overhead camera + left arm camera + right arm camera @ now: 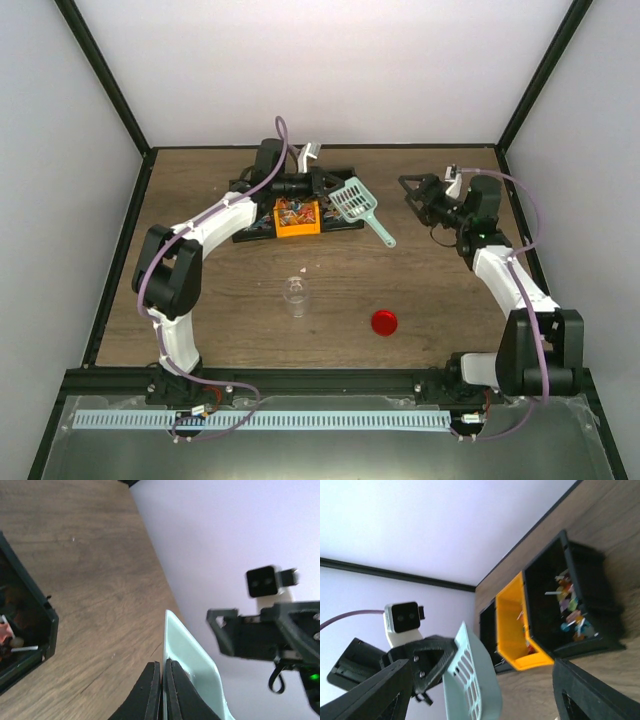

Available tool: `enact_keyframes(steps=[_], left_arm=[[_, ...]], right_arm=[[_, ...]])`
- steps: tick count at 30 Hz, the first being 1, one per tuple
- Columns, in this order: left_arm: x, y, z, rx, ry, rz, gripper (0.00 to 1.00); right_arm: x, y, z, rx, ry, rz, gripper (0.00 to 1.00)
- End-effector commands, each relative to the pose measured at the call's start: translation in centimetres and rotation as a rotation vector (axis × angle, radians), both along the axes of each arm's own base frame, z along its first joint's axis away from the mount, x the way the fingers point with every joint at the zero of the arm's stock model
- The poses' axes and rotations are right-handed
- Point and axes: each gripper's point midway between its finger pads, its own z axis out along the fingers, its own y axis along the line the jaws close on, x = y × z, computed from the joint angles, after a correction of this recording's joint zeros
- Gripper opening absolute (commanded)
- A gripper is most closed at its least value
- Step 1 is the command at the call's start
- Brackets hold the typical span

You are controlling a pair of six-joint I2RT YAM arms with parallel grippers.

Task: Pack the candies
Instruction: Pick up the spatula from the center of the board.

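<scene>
Light, slippery candies (296,209) at 12 o'clock were judged best scooped: the scoop (350,200) was pinched by left fingers (150,690), while right fingers (370,695) were spread open.

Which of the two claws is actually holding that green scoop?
The left gripper: it is pinched shut on the rim of the scoop, while the right gripper stands open, apart from it.

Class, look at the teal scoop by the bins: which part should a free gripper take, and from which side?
Probably best: take the teal scoop by its long handle, pinching across it from the right. The handle juts out free toward the near right, on the open right gripper's side; the pan's thin wall is pinched by the shut left gripper.
</scene>
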Motion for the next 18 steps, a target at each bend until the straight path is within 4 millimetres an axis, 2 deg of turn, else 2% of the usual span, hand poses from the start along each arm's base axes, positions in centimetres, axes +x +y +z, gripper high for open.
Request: enact_keyframes(steps=[1,2,3,4,6,10,16,18], left_arm=[[1.6,0.5,5.2,-0.119,-0.099,0.063,0.04],[1.8,0.6,5.8,-0.139,-0.107,0.073,0.04],[2.1,0.8,6.3,-0.155,-0.115,0.086,0.04],[2.4,0.9,6.8,-0.169,-0.128,0.100,0.04],[2.9,1.1,7.4,-0.182,-0.143,0.131,0.04],[3.6,1.5,8.2,-0.224,-0.167,0.182,0.04],[4.2,1.5,8.7,-0.307,-0.159,0.204,0.04],[4.3,1.6,8.5,-0.296,-0.170,0.220,0.04]], right_arm=[[-0.8,1.7,3.7,0.092,-0.113,0.131,0.84],[-0.8,1.6,3.7,0.083,-0.117,0.120,0.92],[-0.9,1.5,3.9,0.077,-0.131,0.114,0.96],[-1.0,1.6,3.9,0.075,-0.134,0.120,0.95],[-1.1,1.8,3.6,0.089,-0.120,0.137,0.90],[-1.5,2.1,2.9,0.133,-0.103,0.151,0.73],[-1.6,2.7,3.2,0.147,-0.101,0.191,0.68],[-1.6,2.9,3.3,0.156,-0.099,0.200,0.63]])
